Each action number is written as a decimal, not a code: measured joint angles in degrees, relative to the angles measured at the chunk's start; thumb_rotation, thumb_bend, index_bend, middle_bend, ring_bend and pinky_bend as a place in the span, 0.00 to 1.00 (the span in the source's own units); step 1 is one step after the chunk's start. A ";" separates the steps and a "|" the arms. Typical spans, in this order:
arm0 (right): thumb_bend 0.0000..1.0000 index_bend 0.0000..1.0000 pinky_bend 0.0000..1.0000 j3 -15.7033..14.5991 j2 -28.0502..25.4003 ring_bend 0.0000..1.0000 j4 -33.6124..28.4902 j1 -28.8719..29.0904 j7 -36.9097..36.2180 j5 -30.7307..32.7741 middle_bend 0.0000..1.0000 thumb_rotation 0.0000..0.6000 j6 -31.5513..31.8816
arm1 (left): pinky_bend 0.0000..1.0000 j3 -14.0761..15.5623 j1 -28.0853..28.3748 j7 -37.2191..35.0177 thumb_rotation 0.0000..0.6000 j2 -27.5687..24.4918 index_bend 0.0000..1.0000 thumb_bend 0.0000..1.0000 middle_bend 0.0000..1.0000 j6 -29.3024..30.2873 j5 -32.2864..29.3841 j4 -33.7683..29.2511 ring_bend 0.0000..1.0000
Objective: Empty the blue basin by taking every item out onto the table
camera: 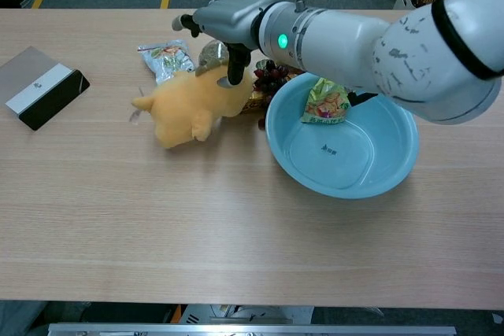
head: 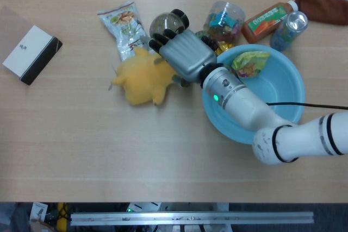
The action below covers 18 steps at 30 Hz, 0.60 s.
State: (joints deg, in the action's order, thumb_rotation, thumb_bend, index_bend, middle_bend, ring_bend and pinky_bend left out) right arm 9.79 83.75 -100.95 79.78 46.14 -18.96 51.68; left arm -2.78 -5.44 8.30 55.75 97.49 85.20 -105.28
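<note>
Wooden table (head: 81, 150): bears every item listed; all places below are given from the basin.

Blue basin (head: 293, 104): right of centre, nearly emptied. One green packet (head: 249, 62) leans on its far inner wall, so by my judgement the task is unfinished.

Right arm (head: 261, 118): crosses over the basin's far-left rim, reaching out to the left, hiding part of the rim in the head view.

Yellow plush (head: 138, 80): left of the basin, lying on the table, out of the basin.

Right hand (head: 182, 52): over the plush's right end, fingers stretched out past it, only the thumb pointing down on it. It has let go of the plush.

White packet (head: 125, 25): far-left of the basin, its near end touching or behind the plush.

Box (head: 30, 52): well to the left, black and white.

Bottle (head: 266, 19): just beyond the basin, on its side, orange label.

Clear jar (head: 225, 17): beyond the basin's left rim, coloured contents unreadable.

Round jar (head: 163, 23): beyond the hand, half hidden by the fingers.

Can (head: 288, 28): beside the bottle, at the far rim.

Brown cloth (head: 321, 6): far right, cut off by the frame.

Grapes (camera: 272, 76): dark cluster at the left rim; a gold wrapper seems wedged beneath the arm, hard to make out.

Left hand: not seen.
</note>
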 measured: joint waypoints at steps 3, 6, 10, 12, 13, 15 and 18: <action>0.27 0.00 0.35 -0.12 -1.04 0.13 -1.12 0.04 -0.06 0.13 0.14 1.00 0.24 | 0.26 -0.11 -0.03 0.07 1.00 -0.04 0.34 0.34 0.37 0.04 -0.07 -0.04 0.29; 0.27 0.01 0.45 -0.68 -3.65 0.20 -3.65 -0.23 -0.13 -0.21 0.19 1.00 0.42 | 0.26 -0.15 0.11 0.16 1.00 -0.01 0.34 0.34 0.37 -0.28 -0.09 -0.04 0.29; 0.21 0.12 0.49 -2.48 -8.47 0.27 -7.95 -1.10 0.03 -1.28 0.28 1.00 0.67 | 0.26 -0.26 0.42 0.17 1.00 0.17 0.34 0.34 0.37 -0.75 -0.05 0.01 0.29; 0.17 0.18 0.50 -4.18 -11.31 0.28 -10.19 -1.88 0.23 -2.26 0.30 1.00 0.98 | 0.26 -0.29 0.63 0.19 1.00 0.28 0.34 0.34 0.37 -1.04 0.05 0.07 0.29; 0.16 0.20 0.50 -5.02 -12.46 0.28 -10.99 -2.35 0.26 -2.81 0.30 1.00 1.16 | 0.26 -0.30 0.68 0.17 1.00 0.35 0.34 0.34 0.37 -1.09 0.12 0.10 0.29; 0.13 0.23 0.50 -7.03 -14.80 0.28 -12.30 -3.79 0.16 -4.45 0.31 1.00 1.70 | 0.26 -0.24 0.67 0.11 1.00 0.48 0.34 0.34 0.37 -1.12 0.21 0.17 0.29; 0.11 0.25 0.50 -9.45 -17.10 0.29 -12.99 -6.25 -0.73 -6.55 0.32 1.00 2.13 | 0.26 -0.11 0.63 0.04 1.00 0.58 0.34 0.34 0.37 -1.22 0.29 0.25 0.29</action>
State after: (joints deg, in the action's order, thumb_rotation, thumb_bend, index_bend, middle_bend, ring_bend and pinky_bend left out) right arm 0.33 66.65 -113.94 73.54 45.41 -25.50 53.81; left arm -2.89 -4.82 8.34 56.32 96.27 85.49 -105.03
